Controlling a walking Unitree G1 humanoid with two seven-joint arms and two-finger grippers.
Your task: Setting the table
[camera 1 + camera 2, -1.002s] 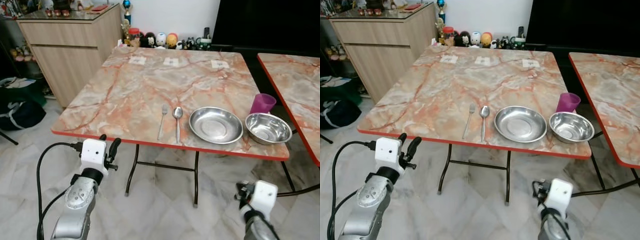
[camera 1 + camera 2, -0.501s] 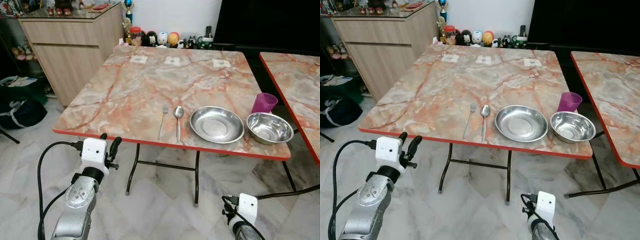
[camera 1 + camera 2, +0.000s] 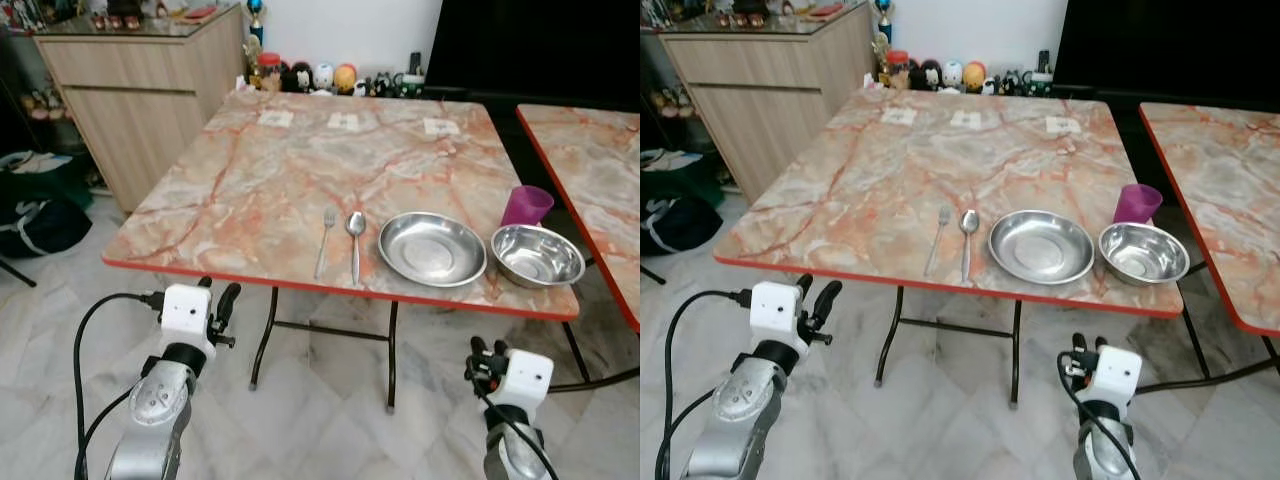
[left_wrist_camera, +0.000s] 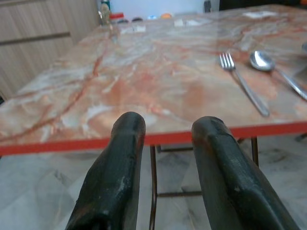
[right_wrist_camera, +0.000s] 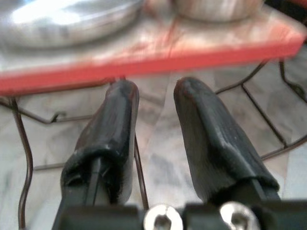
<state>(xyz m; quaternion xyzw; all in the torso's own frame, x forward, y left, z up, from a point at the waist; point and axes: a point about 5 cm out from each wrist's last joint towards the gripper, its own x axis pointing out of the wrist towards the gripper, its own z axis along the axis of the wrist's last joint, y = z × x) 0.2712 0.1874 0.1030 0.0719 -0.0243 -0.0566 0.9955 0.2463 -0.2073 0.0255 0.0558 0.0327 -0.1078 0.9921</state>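
Observation:
A marble-patterned table with a red edge stands before me. Near its front edge lie a fork and a spoon side by side. To their right sit a steel plate, a steel bowl and, behind the bowl, a purple cup. My left gripper hovers below and in front of the table's front-left edge, open and empty. Low in front of the edge under the bowl, my right gripper is open too, nothing between its fingers.
A wooden cabinet stands at the back left, with a dark bag on the floor beside it. Small figurines line the table's far edge. A second marble table is at the right. Black metal legs run under the table.
My right arm sank lower half a second ago and has come back up toward the table's front edge. My left gripper has dropped slightly. The tableware has not moved.

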